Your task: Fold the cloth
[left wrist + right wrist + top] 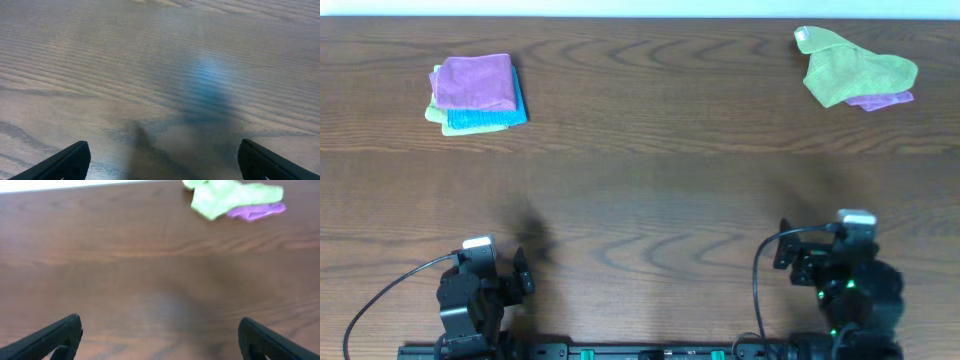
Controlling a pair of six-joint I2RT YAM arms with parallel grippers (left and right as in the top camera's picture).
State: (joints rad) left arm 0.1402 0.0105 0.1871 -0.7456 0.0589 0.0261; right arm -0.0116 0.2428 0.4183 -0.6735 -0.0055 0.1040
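A purple cloth (474, 82) lies folded flat on top of a stack at the far left of the table. A second purple cloth (882, 100) shows only as an edge under a crumpled lime-green cloth (850, 68) at the far right; it also shows in the right wrist view (256, 211). A white tag is visible on the lime-green cloth. My left gripper (525, 270) (160, 160) is open and empty over bare wood near the front edge. My right gripper (784, 252) (160, 337) is open and empty near the front right. Both are far from the cloths.
Under the folded purple cloth lie a bright blue cloth (485, 118) and a light green cloth (437, 113). The dark wooden table (650, 190) runs to a white back edge (640, 8). Cables loop beside both arm bases at the front.
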